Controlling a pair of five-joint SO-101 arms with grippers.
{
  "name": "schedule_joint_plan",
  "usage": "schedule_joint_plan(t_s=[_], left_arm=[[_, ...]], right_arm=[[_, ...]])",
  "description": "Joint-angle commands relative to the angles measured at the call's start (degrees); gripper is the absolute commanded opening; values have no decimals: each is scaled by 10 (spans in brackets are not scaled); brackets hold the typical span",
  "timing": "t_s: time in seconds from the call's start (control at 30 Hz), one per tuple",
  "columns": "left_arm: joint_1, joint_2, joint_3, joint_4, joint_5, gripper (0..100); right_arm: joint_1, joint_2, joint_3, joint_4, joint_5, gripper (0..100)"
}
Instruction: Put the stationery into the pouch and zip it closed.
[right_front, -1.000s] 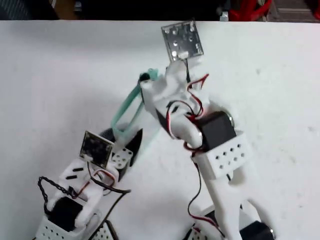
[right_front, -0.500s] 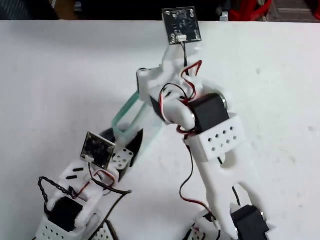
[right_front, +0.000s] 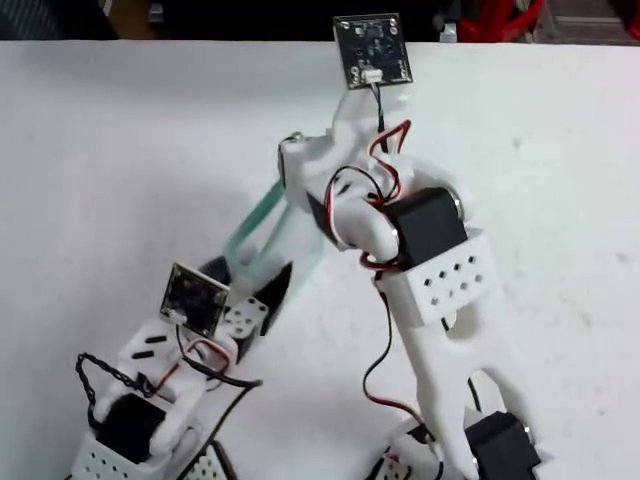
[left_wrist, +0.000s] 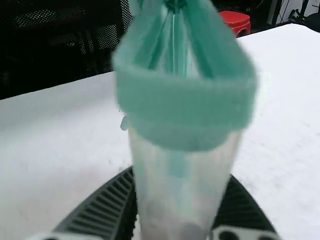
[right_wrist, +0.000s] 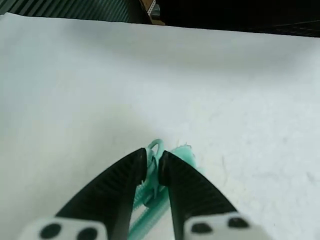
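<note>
pouch (left_wrist: 182, 117) blurred, contents unclear, base cropped

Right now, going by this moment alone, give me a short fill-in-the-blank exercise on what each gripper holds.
1. The left gripper is shut on the clear ____.
2. The right gripper is shut on the zipper pull, whose colour is ____.
3. The table under both arms is coloured ____.

Missing words: pouch; green; white.

White table (right_front: 120, 150); dark room beyond far edge; red object (right_front: 495, 18) there.
</note>
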Motion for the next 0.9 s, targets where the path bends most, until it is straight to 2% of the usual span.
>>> schedule_joint_plan(t_s=[0.0, 0.1, 0.2, 0.43, 0.87], left_arm=[[3, -4, -30, -14, 19, 221], [9, -4, -27, -35, -10, 168], [9, -4, -26, -67, -30, 23], [9, -4, -26, -70, -33, 20], [29, -3, -26, -47, -35, 20]], right_arm=[[-27, -29, -14, 16, -2, 17], [-53, -54, -14, 22, 18, 17], [-73, -60, -13, 21, 41, 17], [-81, -60, -11, 34, 46, 17], [-239, -61, -13, 77, 83, 17]])
